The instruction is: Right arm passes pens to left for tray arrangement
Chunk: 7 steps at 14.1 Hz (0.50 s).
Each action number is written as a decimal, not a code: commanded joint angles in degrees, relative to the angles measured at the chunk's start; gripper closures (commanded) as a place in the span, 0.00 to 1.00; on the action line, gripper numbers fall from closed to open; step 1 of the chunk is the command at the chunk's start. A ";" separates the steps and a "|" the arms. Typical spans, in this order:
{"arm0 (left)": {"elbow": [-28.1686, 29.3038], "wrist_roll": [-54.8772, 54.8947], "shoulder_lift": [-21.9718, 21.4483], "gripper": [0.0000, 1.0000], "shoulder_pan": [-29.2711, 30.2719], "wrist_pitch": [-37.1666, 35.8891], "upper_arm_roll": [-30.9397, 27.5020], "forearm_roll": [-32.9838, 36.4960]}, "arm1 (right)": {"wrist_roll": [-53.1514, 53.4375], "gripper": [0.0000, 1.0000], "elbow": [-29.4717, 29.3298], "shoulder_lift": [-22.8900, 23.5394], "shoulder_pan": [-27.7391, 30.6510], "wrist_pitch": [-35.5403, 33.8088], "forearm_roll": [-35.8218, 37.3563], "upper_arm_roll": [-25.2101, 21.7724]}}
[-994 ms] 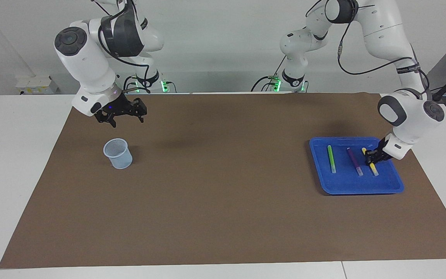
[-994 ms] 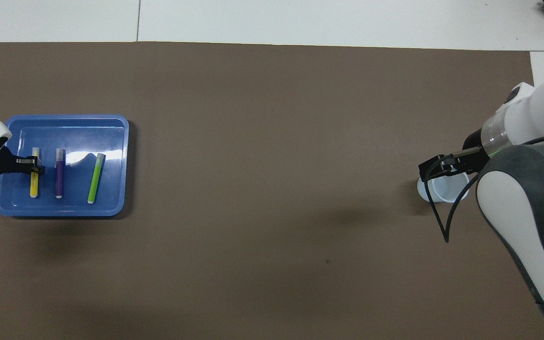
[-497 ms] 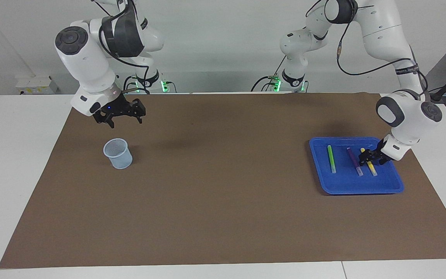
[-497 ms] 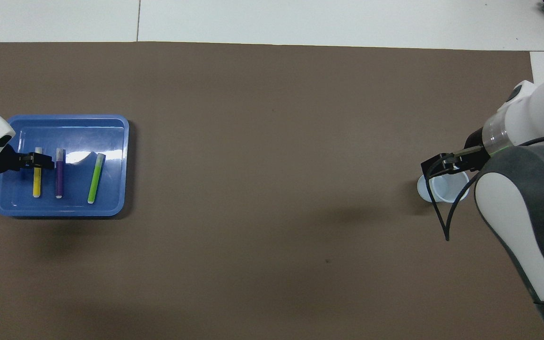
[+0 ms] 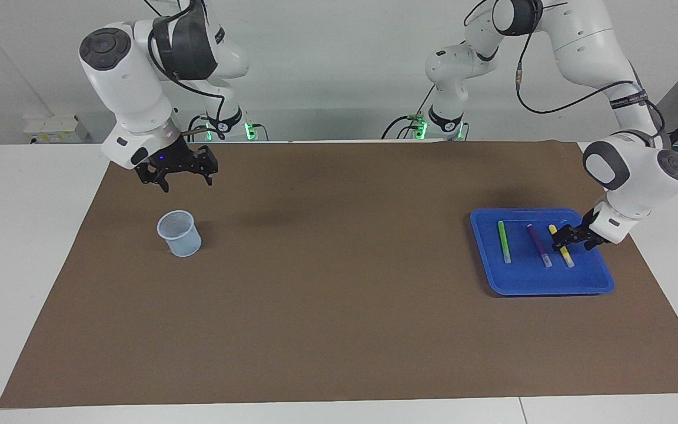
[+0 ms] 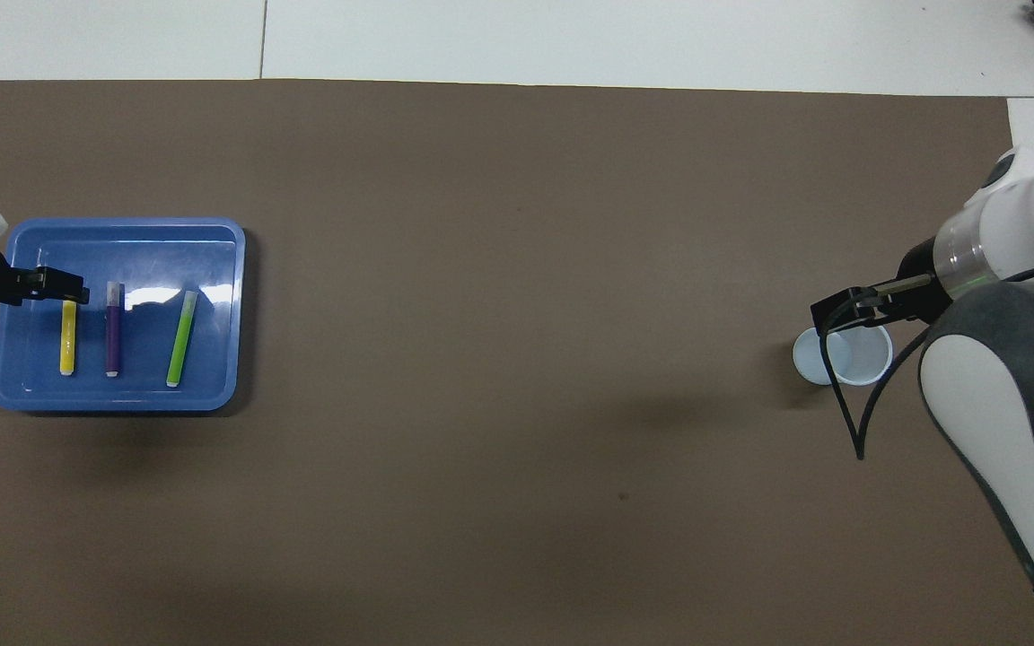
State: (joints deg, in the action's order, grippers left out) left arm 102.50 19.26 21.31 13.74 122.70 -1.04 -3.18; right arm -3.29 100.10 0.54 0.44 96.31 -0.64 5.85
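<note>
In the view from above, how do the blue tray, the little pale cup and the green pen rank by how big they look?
Largest to smallest, as seen in the overhead view:
1. The blue tray, by far.
2. The pale cup.
3. The green pen: about as long as the cup is wide, but far slimmer, so it covers the least.

Both views are bright and evenly lit from above, and sharp from edge to edge. Soft, blurred shadows of the arms lie on the brown mat (image 5: 327, 282) at upper centre of the facing view. A white glare patch sits on the tray (image 6: 212, 260) floor at left of the overhead view. The cup (image 5: 179, 234) casts a faint shadow.
</note>
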 commanded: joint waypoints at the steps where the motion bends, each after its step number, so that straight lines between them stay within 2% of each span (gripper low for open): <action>1: -3.34 -0.19 -0.31 0.00 -0.74 -3.68 -0.28 0.37 | 0.31 0.00 -0.78 -0.45 0.62 -1.38 1.17 0.30; 7: -10.11 -0.89 -2.41 0.00 -1.52 -11.42 -0.10 0.37 | 0.31 0.00 -0.87 -0.63 0.53 -1.83 0.99 -1.63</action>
State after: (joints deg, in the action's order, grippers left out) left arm 94.26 19.15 20.20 13.34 114.40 -0.70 -3.20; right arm -3.28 99.51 0.40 0.48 95.60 -0.64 4.65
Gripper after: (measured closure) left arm 0.000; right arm 0.000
